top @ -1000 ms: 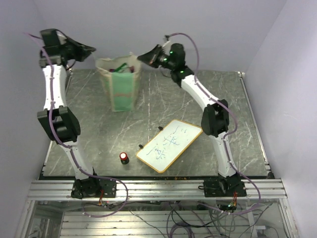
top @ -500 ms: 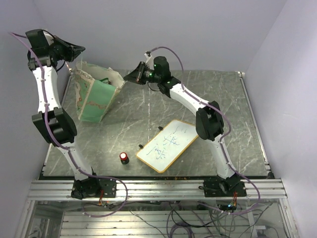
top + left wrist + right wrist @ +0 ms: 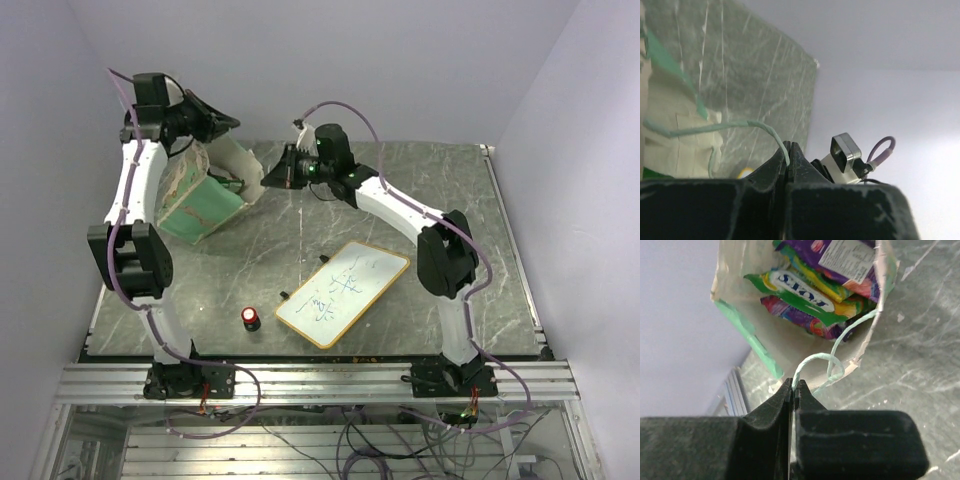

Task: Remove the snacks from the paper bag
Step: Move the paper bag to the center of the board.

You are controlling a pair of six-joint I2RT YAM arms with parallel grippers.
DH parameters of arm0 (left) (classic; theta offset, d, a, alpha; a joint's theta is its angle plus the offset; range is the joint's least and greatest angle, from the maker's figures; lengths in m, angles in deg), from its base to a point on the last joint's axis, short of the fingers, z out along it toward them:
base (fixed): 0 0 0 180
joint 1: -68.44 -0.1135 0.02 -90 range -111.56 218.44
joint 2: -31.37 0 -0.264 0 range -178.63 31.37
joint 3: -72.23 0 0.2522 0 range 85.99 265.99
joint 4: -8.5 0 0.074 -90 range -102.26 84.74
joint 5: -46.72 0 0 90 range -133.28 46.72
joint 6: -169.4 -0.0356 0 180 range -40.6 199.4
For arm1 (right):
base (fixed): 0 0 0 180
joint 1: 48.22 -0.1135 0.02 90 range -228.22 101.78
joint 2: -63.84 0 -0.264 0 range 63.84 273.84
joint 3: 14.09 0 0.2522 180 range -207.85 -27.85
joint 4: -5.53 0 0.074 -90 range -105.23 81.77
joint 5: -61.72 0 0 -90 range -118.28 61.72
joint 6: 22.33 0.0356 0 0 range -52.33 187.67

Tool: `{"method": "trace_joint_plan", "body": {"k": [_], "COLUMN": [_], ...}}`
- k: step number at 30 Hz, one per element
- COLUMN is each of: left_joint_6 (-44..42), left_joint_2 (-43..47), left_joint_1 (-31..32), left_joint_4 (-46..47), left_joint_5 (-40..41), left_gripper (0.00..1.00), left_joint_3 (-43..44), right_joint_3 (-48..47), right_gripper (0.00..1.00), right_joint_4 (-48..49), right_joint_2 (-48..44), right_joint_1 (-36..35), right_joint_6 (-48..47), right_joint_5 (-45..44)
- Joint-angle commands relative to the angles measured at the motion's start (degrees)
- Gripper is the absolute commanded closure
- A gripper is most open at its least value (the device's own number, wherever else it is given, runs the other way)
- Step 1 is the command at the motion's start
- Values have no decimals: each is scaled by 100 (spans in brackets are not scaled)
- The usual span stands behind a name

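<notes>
The green paper bag (image 3: 198, 207) lies tipped over at the back left of the table, its cream-lined mouth turned towards the right. My left gripper (image 3: 233, 122) is above the mouth, shut on one thin string handle (image 3: 715, 128); it also shows in the left wrist view (image 3: 788, 150). My right gripper (image 3: 267, 182) is at the mouth's right side, shut on the other string handle (image 3: 812, 360); it also shows in the right wrist view (image 3: 793, 386). Inside the bag (image 3: 735, 300) lie several snacks: a green-and-white packet (image 3: 800, 287) and purple multicoloured packets (image 3: 840, 257).
A wood-framed whiteboard (image 3: 342, 293) lies at the centre front of the table. A small red-capped black cylinder (image 3: 250, 318) stands to its left. The marble-patterned table (image 3: 450, 190) ends at a metal rail along the front.
The bag has gone from upright to tipped over on its side. My left gripper swung left, then back right above the mouth. My right gripper moved left and down with its handle.
</notes>
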State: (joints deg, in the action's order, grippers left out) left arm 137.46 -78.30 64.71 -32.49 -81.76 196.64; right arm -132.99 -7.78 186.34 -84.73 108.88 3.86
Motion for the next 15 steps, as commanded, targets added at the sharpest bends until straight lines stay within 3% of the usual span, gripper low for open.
{"method": "trace_joint_plan", "body": {"k": [1,11,15], "left_joint_6": [-544,-1881,-2052], "left_joint_2": [795,1580,1948], "left_joint_1": [155,151,144], "left_joint_4": [-367,-2023,-2348], "left_joint_5": [-95,789,992], "left_gripper": [93,93,93], "left_joint_3": [-509,-923,-1240], "right_joint_3": [428,527,789], "right_gripper": [100,100,100], "right_joint_4": [-529,-1462,-1570], "right_joint_2": [-558,-634,-916], "right_joint_1": [-344,-882,-964], "right_joint_6": [-1241,-2638,-2989], "right_joint_5": [146,207,91]}}
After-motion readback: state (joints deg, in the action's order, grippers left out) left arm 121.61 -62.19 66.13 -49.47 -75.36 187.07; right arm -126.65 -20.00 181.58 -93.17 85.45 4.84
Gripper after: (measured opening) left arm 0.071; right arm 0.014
